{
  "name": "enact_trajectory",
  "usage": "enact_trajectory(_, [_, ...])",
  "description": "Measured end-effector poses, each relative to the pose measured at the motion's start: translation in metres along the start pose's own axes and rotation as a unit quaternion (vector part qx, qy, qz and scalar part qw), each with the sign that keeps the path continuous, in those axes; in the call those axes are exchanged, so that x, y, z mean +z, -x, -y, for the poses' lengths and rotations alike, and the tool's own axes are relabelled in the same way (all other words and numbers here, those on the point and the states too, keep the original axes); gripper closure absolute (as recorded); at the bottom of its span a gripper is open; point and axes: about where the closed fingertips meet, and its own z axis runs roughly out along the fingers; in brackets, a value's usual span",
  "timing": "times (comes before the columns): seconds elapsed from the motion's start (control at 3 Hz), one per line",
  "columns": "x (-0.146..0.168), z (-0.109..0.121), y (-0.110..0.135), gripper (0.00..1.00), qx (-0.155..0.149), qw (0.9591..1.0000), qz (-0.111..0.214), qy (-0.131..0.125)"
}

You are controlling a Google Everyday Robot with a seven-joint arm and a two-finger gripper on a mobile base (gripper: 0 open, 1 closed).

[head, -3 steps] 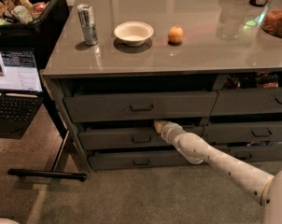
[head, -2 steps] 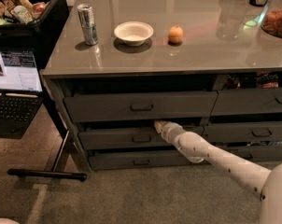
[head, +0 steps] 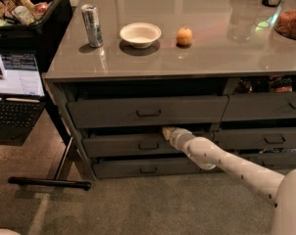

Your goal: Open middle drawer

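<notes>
End effector (head: 166, 131) at top edge of middle drawer (head: 119, 146), beside its handle (head: 148, 146)

There is one view only. It looks down from above and in front of the counter (head: 202, 53), facing its drawer fronts from fairly near. The counter top fills the upper half and the floor (head: 138, 204) the bottom. The arm (head: 231, 165) enters at the lower right and reaches away from the lens. The gripper (head: 166, 131) is below the counter, at the top edge of the middle drawer (head: 118, 145).
</notes>
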Motion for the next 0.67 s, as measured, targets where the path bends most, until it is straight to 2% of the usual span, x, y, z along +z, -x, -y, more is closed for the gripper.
enact_trajectory(0.67, [-0.0043,0.0046,0.0,1.0,0.003,1.0,-0.008,0.0])
